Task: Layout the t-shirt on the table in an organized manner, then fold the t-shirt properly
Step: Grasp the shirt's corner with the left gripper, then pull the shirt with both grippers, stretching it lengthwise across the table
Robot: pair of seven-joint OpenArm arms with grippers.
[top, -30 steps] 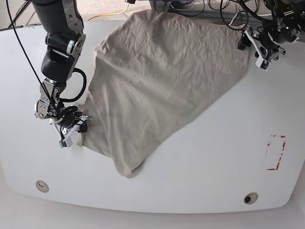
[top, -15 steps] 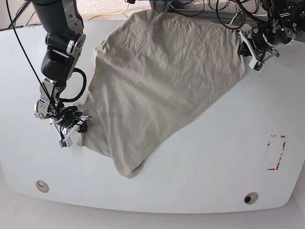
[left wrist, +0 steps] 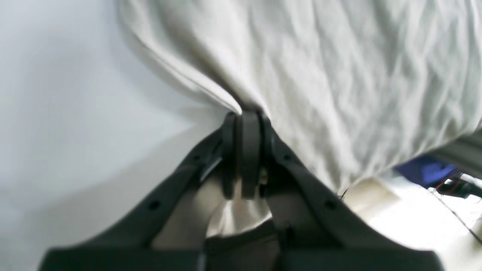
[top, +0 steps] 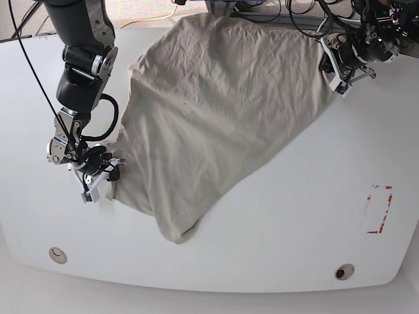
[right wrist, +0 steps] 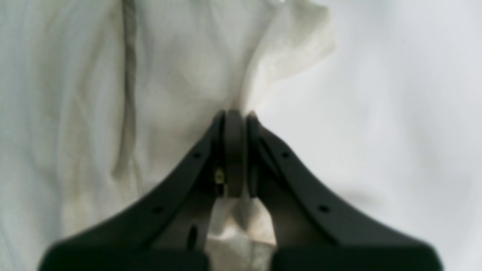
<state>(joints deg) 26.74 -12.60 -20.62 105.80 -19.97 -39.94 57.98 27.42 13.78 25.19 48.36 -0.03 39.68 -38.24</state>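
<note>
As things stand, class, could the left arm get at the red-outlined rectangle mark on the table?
Probably not yet: the left tool is shut on the t-shirt edge, far from the mark, though bare table lies between.

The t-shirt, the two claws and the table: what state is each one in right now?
t-shirt: spread out but wrinkled, skewed, not folded.
left gripper: shut on the t-shirt's edge.
right gripper: shut on the t-shirt's edge.
table: white, partly covered by the t-shirt.
</note>
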